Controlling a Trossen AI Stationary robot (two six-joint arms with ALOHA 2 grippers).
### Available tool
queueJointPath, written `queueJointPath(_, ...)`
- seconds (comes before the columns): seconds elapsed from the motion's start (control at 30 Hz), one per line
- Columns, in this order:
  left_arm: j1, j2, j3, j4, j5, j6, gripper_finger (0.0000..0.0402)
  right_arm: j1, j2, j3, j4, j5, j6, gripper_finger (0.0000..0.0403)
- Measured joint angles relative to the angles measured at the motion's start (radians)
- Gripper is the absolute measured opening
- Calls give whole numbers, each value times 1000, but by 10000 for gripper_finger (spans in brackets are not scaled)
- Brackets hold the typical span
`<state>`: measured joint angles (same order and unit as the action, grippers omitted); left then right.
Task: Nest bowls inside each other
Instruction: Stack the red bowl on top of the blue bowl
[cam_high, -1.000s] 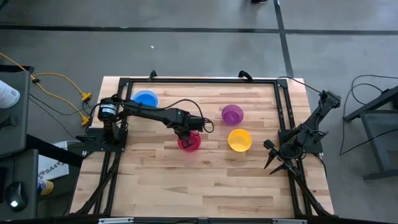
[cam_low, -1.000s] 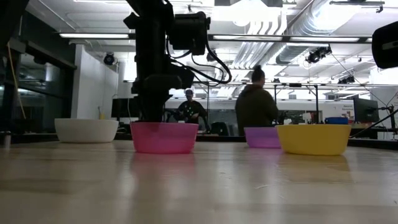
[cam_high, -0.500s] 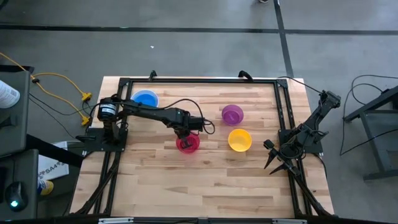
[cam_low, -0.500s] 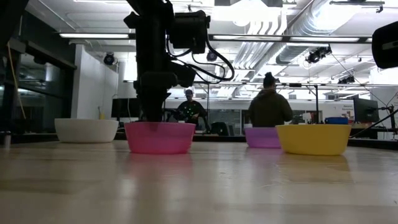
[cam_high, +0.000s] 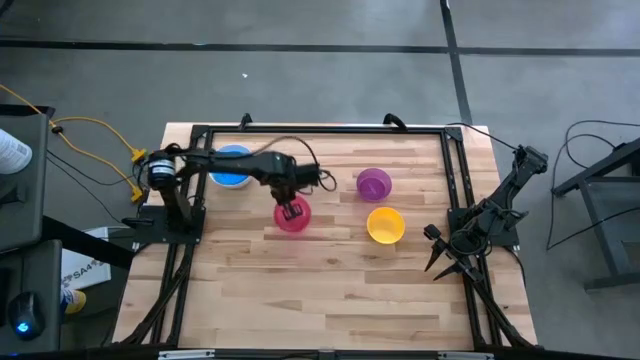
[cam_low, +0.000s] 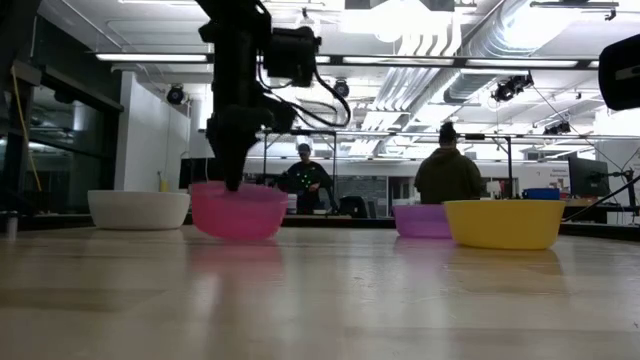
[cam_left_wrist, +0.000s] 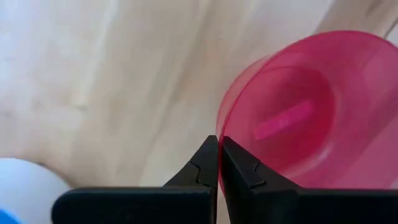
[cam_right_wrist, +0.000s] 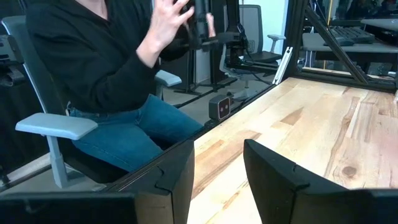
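The red bowl (cam_low: 239, 209) is off the tabletop (cam_high: 330, 290) now: in the low view it hangs tilted and clear of the wood, where a second ago it was sitting flat. The left claw (cam_high: 292, 211) has been snapped shut on its rim, the two dark fingers (cam_left_wrist: 209, 163) pressed together over the thin red wall in the left wrist view, and the bowl has been carried from its earlier spot toward the blue bowl (cam_high: 232, 162). Taking the red bowl as the marker: the yellow bowl (cam_high: 385, 224) lies off to its right-arm side, slightly nearer the front edge, the purple bowl (cam_high: 373, 183) beyond that toward the back, and the blue bowl, seated in the white bowl (cam_low: 139, 209), sits back toward the left arm's base. The lift looks like the carrying step of a nesting move, probably into the blue. The right claw (cam_right_wrist: 217, 171) is parked above the tabletop just inside its right edge, fingers held partly open, gripping nothing.
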<state>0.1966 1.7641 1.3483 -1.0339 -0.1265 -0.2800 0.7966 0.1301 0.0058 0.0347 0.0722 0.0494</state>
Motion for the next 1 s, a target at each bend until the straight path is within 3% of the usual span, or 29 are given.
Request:
queueJointPath(0.2, 93, -120, 0, -128, -6, 80, 1, 0, 0, 0, 1, 2, 0, 133)
queueJointPath(0.47, 207, -255, 0, -303, -75, 74, 0, 0, 0, 0, 4, 3, 0, 133)
queueJointPath(0.8, 354, -335, -12, -347, -85, 144, 0, 0, 0, 0, 4, 3, 0, 133)
queueJointPath(1.0, 465, -423, -92, -310, -56, 171, 0, 0, 0, 0, 4, 3, 0, 133)
